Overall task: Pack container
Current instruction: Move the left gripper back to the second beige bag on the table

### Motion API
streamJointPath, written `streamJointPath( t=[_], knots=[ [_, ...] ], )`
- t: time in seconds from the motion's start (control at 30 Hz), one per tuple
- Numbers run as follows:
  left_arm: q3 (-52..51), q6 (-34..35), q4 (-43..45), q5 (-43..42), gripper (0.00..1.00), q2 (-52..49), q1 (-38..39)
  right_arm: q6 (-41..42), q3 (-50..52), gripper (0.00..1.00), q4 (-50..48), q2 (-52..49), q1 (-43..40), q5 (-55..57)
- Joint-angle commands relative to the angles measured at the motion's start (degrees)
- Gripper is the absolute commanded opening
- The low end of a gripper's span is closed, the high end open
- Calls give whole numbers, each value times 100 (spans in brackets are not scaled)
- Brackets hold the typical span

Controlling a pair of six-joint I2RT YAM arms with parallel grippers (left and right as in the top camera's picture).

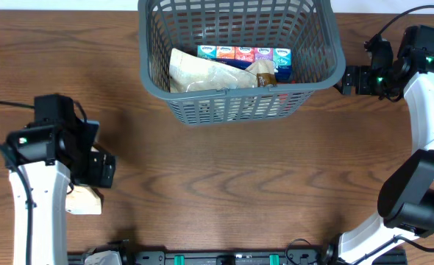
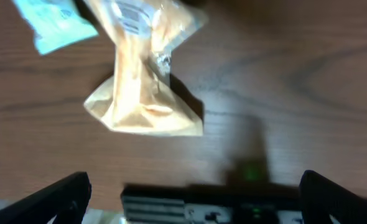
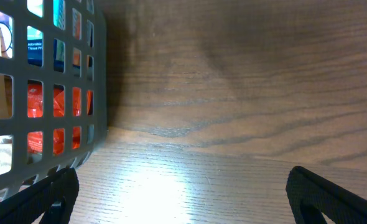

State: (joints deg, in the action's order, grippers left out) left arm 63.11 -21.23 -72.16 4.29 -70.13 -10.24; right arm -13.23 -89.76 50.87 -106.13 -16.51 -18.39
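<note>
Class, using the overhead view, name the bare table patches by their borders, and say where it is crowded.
Bare: the table middle, bordered by the container, the left hand and the right arm; also the wood left of the container. Crowded: inside the container, and around the tan packet.

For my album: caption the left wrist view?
Open jaws hover above a tan packet lying on the wooden table.

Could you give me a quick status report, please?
Left gripper open, empty, near tan packet. Right gripper open, empty, beside basket. Basket part-filled. No obstruction seen.
</note>
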Motion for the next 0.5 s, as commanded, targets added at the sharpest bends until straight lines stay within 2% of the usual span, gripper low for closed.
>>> streamJointPath(
  t=[0.0,0.23,0.33,0.47],
  knots=[
    [-514,-487,514,313,99,2,-83,-79,17,99,-26,15,48,-22],
    [-1060,-527,2312,719,99,-2,-87,-79,17,99,-59,15,48,-22],
    [-1165,-796,2765,710,99,-57,-175,-81,17,99,-55,15,48,-22],
    [-1191,-1158,2942,680,99,-275,-435,-79,17,99,-55,15,48,-22]
  ],
)
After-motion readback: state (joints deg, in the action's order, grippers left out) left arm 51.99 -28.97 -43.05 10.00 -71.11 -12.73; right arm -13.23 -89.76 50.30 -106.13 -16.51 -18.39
